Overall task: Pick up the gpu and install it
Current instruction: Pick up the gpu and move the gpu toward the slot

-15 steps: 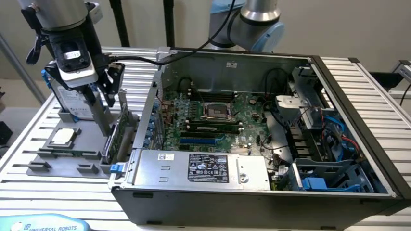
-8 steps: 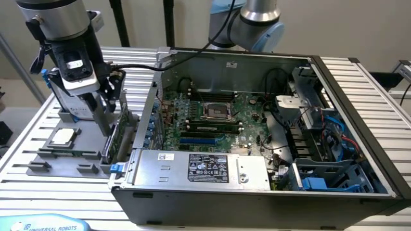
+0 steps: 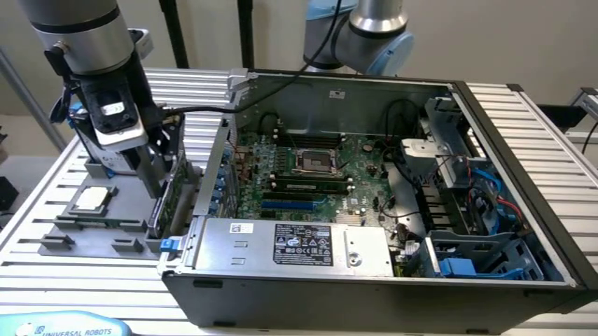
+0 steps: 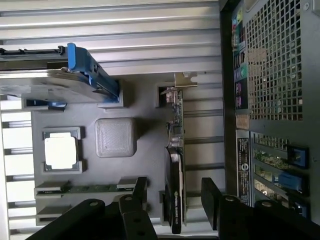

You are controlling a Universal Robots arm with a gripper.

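The gpu (image 4: 176, 165) stands on edge in a slot of the grey parts holder (image 4: 145, 107). It is a thin black card with a greenish board and a silver bracket at one end. In the exterior view the gpu (image 3: 167, 204) sits just outside the computer case's left wall. My gripper (image 4: 176, 196) hangs directly over the card, open. One black finger (image 4: 140, 191) stands on each side of it, with a gap between each finger and the card. My gripper (image 3: 153, 183) is low over the holder, and nothing is held.
On the holder lie a square silver CPU chip (image 4: 61, 152), a hard drive in a blue frame (image 4: 60, 75) and a memory stick (image 4: 92, 189). The open computer case (image 3: 523, 175) fills the exterior view's right, with its motherboard (image 3: 309, 168) and power supply (image 3: 299, 243) exposed.
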